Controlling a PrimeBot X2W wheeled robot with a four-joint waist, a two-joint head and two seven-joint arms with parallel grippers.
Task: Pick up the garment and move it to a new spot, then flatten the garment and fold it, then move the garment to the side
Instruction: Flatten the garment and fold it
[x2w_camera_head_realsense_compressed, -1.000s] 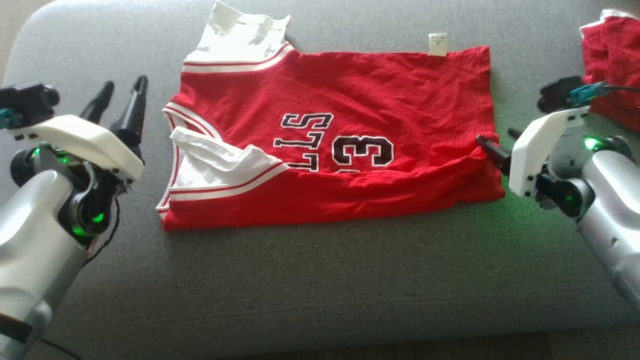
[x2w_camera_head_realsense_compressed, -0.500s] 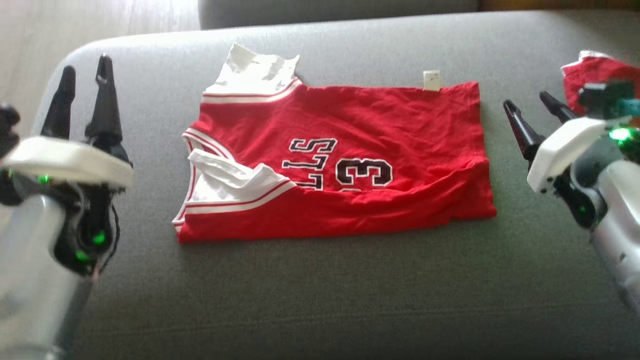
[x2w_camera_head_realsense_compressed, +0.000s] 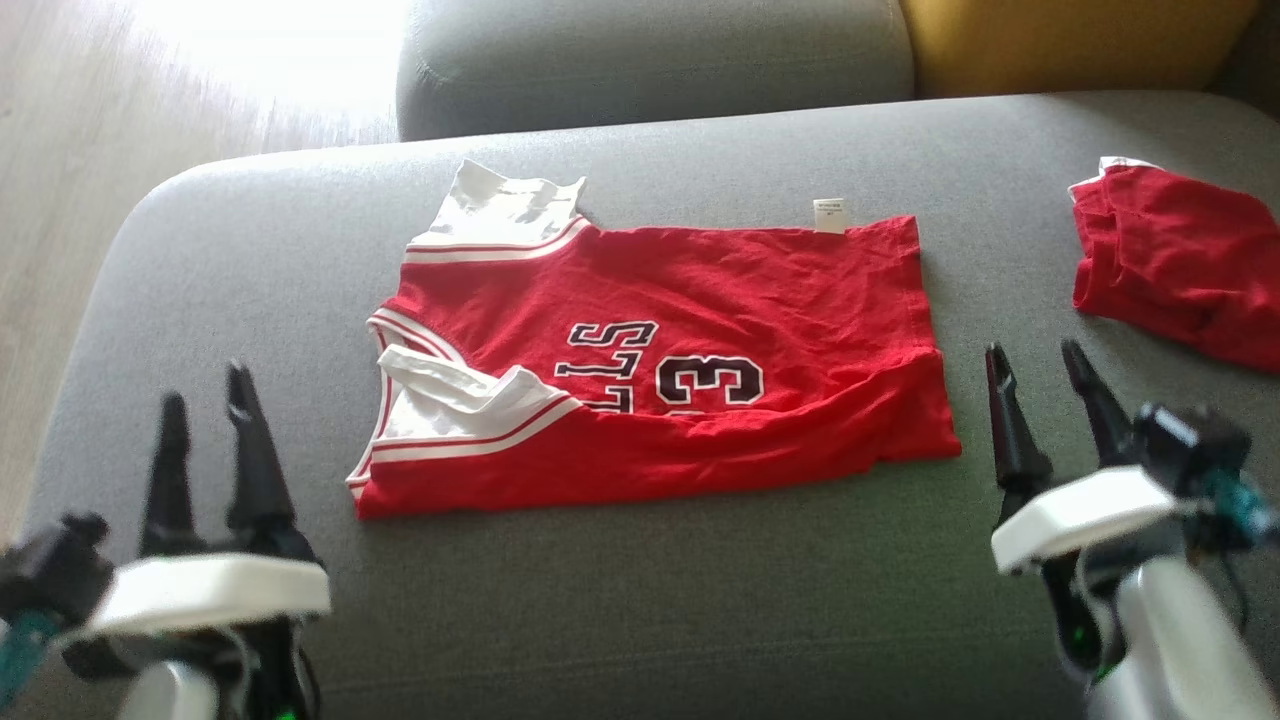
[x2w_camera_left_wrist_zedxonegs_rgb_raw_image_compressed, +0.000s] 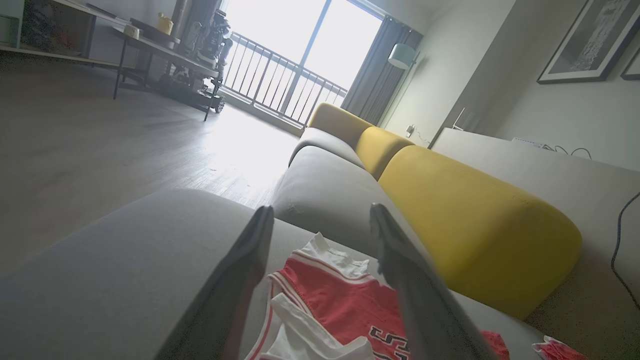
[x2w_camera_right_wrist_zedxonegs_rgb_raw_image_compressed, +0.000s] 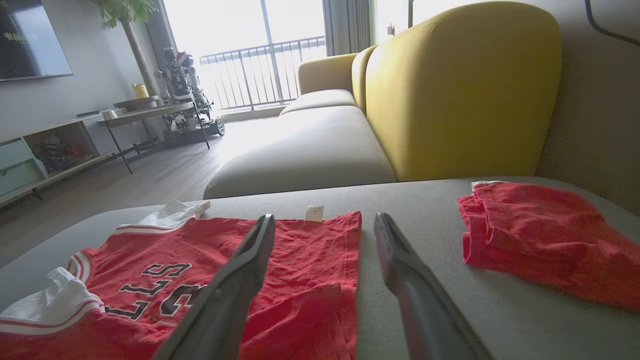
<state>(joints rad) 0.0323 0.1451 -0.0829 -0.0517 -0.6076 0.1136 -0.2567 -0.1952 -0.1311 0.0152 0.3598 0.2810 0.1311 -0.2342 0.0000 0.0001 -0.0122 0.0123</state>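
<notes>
Both grippers you are running stand with fingers parted and grasp nothing: the left gripper (x2w_camera_head_realsense_compressed: 205, 388) is over the near left part of the grey fabric sofa cushion (x2w_camera_head_realsense_compressed: 640, 600), and the right gripper (x2w_camera_head_realsense_compressed: 1032, 350) is over its near right part. You will find the red sleeveless jersey with white trim and black numerals (x2w_camera_head_realsense_compressed: 700, 300) lying on the cushion's middle, near edge folded over, touching neither gripper. A crumpled red cloth (x2w_camera_head_realsense_compressed: 1180, 260) rests at the cushion's far right.
</notes>
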